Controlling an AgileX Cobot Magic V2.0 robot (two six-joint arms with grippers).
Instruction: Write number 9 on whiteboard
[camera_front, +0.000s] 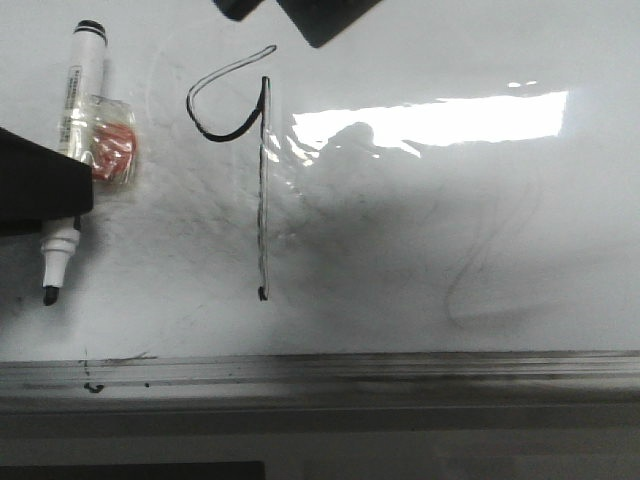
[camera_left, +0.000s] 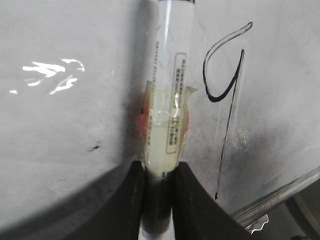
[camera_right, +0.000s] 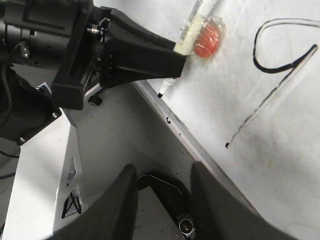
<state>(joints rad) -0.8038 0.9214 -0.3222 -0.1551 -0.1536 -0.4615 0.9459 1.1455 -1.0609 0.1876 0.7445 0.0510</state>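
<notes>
Number 9 (camera_front: 255, 150), black marker-drawn figure: open curved loop at top, long thin straight stem running down from it, drawn left of centre on the board in the front view; also seen in the left wrist view (camera_left: 225, 100) and the right wrist view (camera_right: 280, 70). Stem ends in a small dark dot just above the ledge.

Whiteboard (camera_front: 450, 250), large glossy white panel: grey smudges of erased ink, a faint grey squiggle (camera_front: 480, 280) well right of the figure, bright window glare near its upper right. Grey metal ledge (camera_front: 320, 375) runs along its lower edge, with small black ink marks at the left.

White cylindrical marker pen (camera_front: 75, 120), black tip pointing down toward the ledge, printed label on the barrel, orange-red pad under clear tape (camera_front: 112, 145) wrapped round its middle; stands left of the figure, apart from it.

Left hand (camera_left: 157, 200), black: fingers (camera_left: 130, 210) clamped on the pen's barrel, one each side.

Right hand (camera_right: 162, 200), black: fingers (camera_right: 117, 205) apart, nothing between them, held off the board's lower edge.
</notes>
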